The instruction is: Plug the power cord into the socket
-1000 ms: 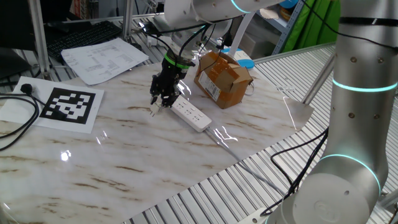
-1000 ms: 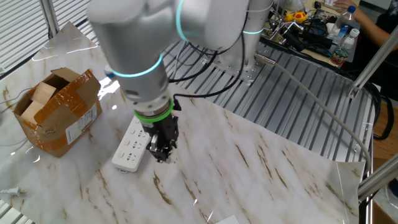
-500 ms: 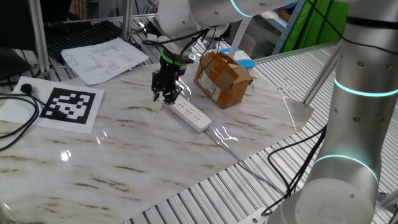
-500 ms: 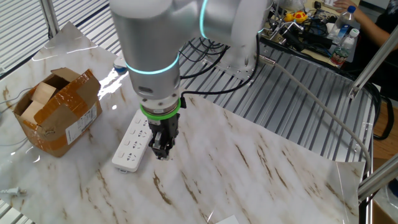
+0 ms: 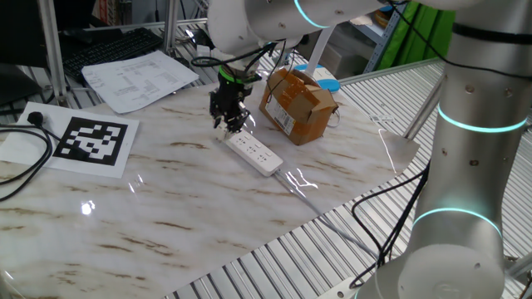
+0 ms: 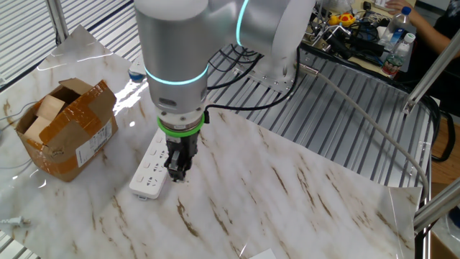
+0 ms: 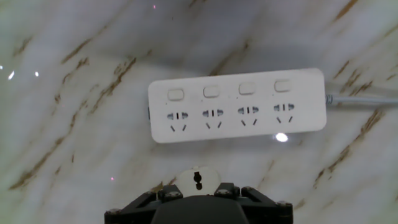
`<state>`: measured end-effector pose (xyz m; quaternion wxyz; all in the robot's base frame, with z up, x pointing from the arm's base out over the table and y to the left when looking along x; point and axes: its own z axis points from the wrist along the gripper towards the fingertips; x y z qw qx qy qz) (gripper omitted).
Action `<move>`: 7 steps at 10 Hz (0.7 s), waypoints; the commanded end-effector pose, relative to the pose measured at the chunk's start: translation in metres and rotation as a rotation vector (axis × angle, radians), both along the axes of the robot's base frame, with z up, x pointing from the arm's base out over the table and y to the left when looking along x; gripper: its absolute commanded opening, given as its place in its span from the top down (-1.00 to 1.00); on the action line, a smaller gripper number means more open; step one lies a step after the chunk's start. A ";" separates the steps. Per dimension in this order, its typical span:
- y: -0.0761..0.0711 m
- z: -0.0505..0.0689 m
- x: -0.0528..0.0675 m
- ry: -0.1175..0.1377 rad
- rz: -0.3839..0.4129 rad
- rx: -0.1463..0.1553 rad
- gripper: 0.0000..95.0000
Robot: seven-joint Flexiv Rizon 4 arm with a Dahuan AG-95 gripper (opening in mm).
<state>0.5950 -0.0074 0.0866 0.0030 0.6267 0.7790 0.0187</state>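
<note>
In the hand view, the tool (image 7: 198, 194) fills the bottom centre of the frame, its dark jaws clamped on the power cord (image 7: 197, 178), a small white roundish plug piece with dark marks. Just above it in that frame, on the marble-patterned table (image 7: 74, 74), lies the socket (image 7: 236, 113), a long white strip with four outlets and four switches, its thin pale cable (image 7: 364, 99) leaving at the right edge.

In one fixed view the tool (image 5: 229, 121) hangs pointing down over the upper-left end of the socket (image 5: 253, 153), in the upper middle of the frame. A brown cardboard box (image 5: 297, 105) stands just right of it. At the left edge lie a black-and-white marker sheet (image 5: 90, 141) and printed papers (image 5: 137, 79).
</note>
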 end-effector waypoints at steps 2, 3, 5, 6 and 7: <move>-0.019 0.000 0.009 0.002 -0.023 -0.010 1.00; -0.023 0.000 0.012 0.002 -0.030 -0.018 1.00; -0.029 0.001 0.022 -0.004 -0.058 -0.049 1.00; -0.032 0.001 0.025 -0.006 -0.060 -0.061 1.00; -0.036 0.001 0.029 -0.008 -0.050 -0.072 1.00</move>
